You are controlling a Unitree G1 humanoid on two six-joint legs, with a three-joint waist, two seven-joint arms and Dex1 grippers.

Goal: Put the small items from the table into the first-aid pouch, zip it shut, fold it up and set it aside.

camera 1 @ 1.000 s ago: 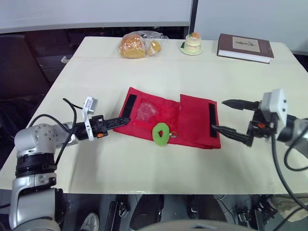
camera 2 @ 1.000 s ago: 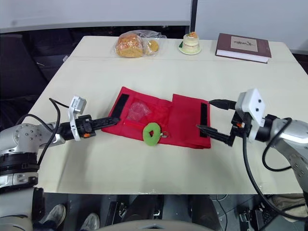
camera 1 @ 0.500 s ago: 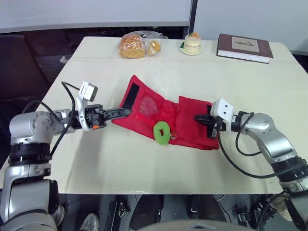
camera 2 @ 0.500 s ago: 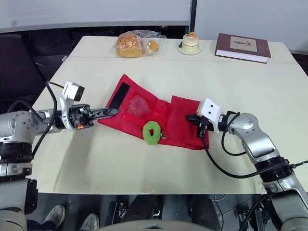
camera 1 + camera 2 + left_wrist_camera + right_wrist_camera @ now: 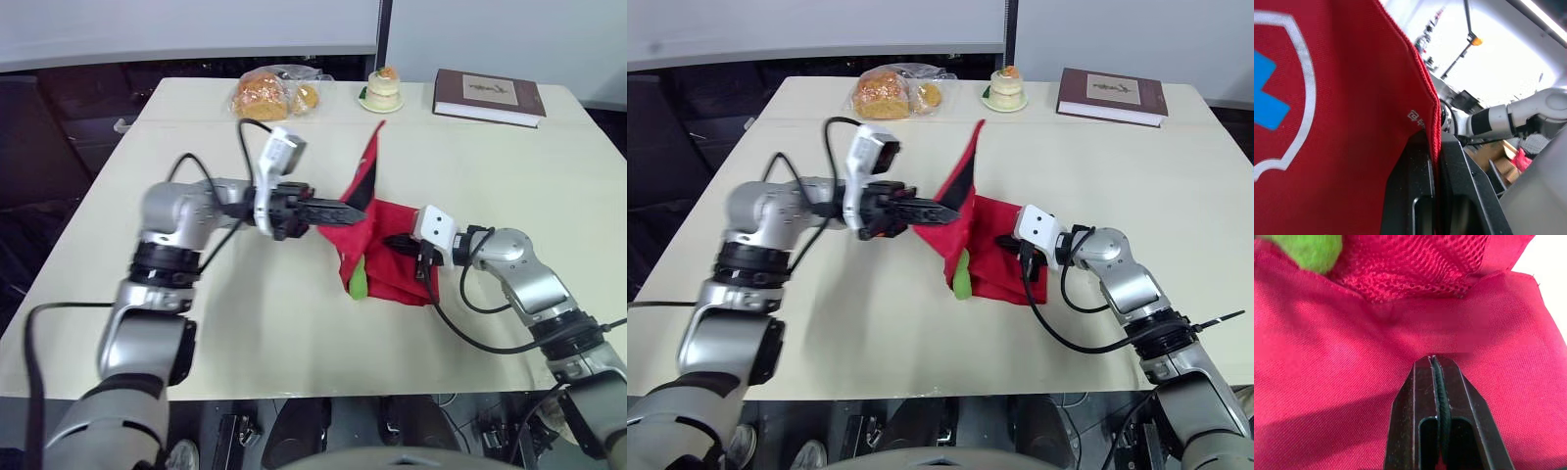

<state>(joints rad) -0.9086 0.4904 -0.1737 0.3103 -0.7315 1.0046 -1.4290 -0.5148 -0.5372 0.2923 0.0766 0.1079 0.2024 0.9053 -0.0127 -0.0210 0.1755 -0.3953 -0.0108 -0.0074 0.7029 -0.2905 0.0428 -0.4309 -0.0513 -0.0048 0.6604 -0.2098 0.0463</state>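
— Starting at the left gripper (image 5: 343, 208), what is held?
— One edge of the red first-aid pouch (image 5: 392, 235) is clamped between its fingers, and that flap is held upright above the table (image 5: 245, 323).
— And the right gripper (image 5: 1433, 363)?
— It is closed, its tips on the pouch's opposite panel, which is kept low. A green ring (image 5: 359, 282) (half hidden by the fold) is seen beneath the flap. Some bagged bread (image 5: 265, 95), a small cake (image 5: 381, 86) and a book (image 5: 488, 95) are lined along the far edge, well apart.
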